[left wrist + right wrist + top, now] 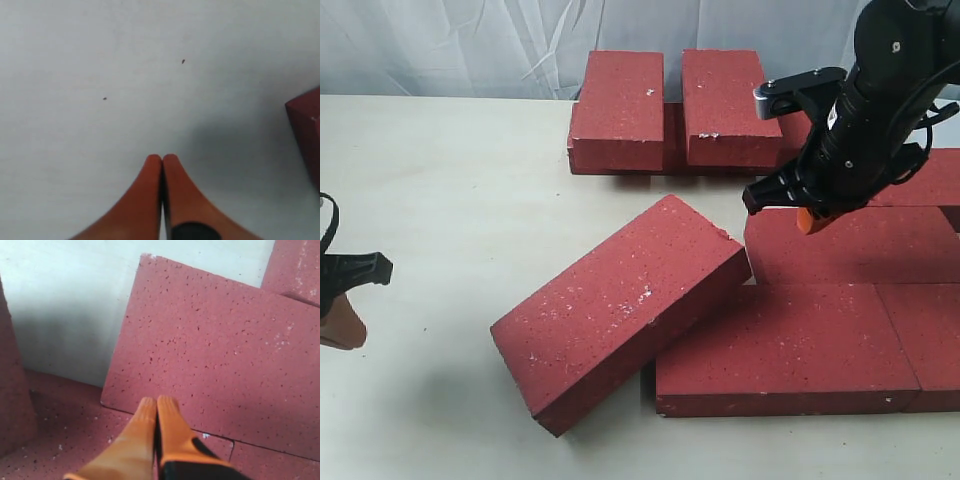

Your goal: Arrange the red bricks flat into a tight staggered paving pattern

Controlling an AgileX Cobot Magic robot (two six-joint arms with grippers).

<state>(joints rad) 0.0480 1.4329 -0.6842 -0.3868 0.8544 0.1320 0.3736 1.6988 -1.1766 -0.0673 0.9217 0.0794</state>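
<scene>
Left fingers [150, 172]: pressed together and empty, over bare counter [100, 75], at 9 o'clock in the exterior view. A brick corner [306, 130] shows at the edge of the wrist picture.
Right fingers [170, 412]: closed on nothing, at 2 o'clock, tips over the second-row brick [860, 245] near its far edge. Contact cannot be told.
Askew brick [620, 310]: at centre, turned diagonally. One long edge is propped on the corner of the front-row brick [785, 345], and its far corner is just beside the second-row brick.
Paved group: flat and tight at 4 o'clock. The end brick [932, 335] abuts the front-row brick.
Far-left brick [617, 105] and far-right brick [728, 100]: at 12 o'clock, side by side with a narrow gap, on a lower layer of bricks.
</scene>
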